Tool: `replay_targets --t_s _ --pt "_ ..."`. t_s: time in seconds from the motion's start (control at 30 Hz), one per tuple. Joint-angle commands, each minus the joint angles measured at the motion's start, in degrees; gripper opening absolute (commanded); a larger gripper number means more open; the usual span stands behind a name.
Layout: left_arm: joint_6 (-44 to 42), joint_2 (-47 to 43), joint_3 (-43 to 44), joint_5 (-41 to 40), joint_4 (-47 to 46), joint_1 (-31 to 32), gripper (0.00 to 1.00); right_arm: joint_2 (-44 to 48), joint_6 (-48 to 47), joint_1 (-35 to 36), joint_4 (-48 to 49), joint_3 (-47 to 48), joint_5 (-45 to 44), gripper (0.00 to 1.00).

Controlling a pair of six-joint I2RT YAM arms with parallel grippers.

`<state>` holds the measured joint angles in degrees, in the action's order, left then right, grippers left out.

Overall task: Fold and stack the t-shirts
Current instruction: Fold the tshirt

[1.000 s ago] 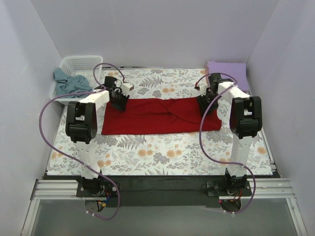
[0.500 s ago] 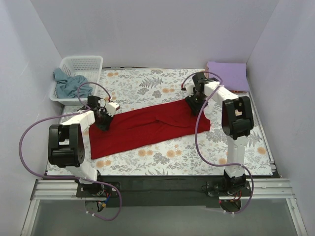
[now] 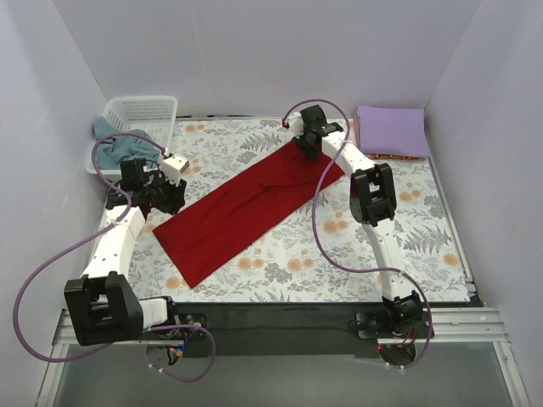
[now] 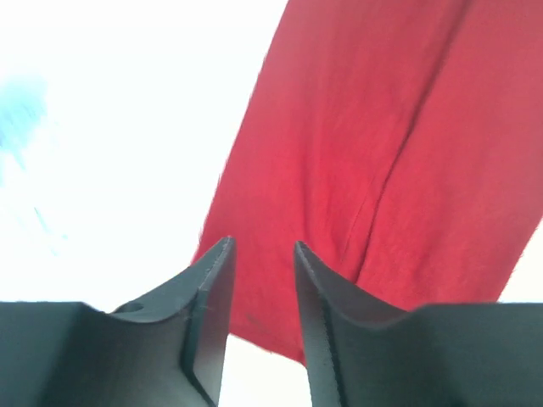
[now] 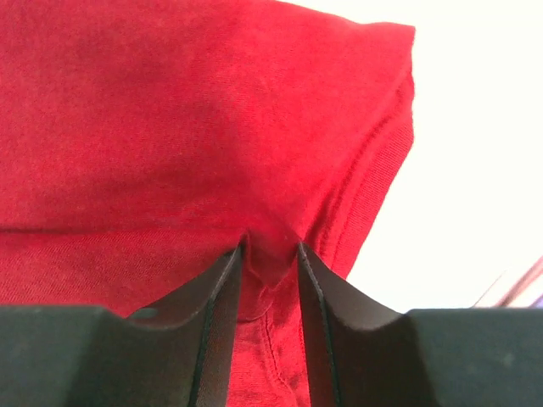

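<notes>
Red t-shirt (image 3: 246, 203) pinched at one end by right hand (image 3: 304, 146).

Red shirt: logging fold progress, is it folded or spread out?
Folded into a long band: the red shirt lies diagonally on the cloth, a lengthwise crease visible, its ends not brought together.

White link shells with black joint housings, looping purple cables, and dark wedge-shaped fingers (image 4: 208, 331) at each wrist.

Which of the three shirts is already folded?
The lavender shirt, a neat flat rectangle at the table's far right corner. The red shirt lies stretched diagonally across the table, and the blue-grey shirt is crumpled in the basket.
</notes>
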<state>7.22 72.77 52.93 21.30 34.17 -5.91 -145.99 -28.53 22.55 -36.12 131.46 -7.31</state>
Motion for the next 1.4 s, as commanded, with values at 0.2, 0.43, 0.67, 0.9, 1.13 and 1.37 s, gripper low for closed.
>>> replay_targets --t_s 0.2,0.43,0.67,0.9,1.13,1.37 --pt "-1.9 -2.5 -0.7 6.9 -6.7 5.0 0.48 17.2 -2.5 0.4 15.9 -5.2 0.3 0.50" --pt "7.3 -9.4 -2.2 8.4 -24.8 5.0 0.80 28.0 2.4 0.3 4.1 -15.0 6.6 0.57" --pt "3.9 -0.9 4.8 17.7 -13.6 7.5 0.82 25.4 11.6 1.4 -12.2 -19.7 22.9 0.48" --pt "6.2 3.6 8.4 12.2 -11.4 9.2 0.84 23.2 18.3 1.6 -11.5 -26.5 19.7 0.01" --pt "5.5 4.0 5.4 6.7 -11.6 10.7 0.85 15.3 20.2 1.5 -8.7 -19.9 11.9 0.01" --pt "3.6 4.4 1.1 5.0 -11.1 10.8 0.86 1.7 14.7 -0.3 -3.1 -9.0 0.9 0.01"
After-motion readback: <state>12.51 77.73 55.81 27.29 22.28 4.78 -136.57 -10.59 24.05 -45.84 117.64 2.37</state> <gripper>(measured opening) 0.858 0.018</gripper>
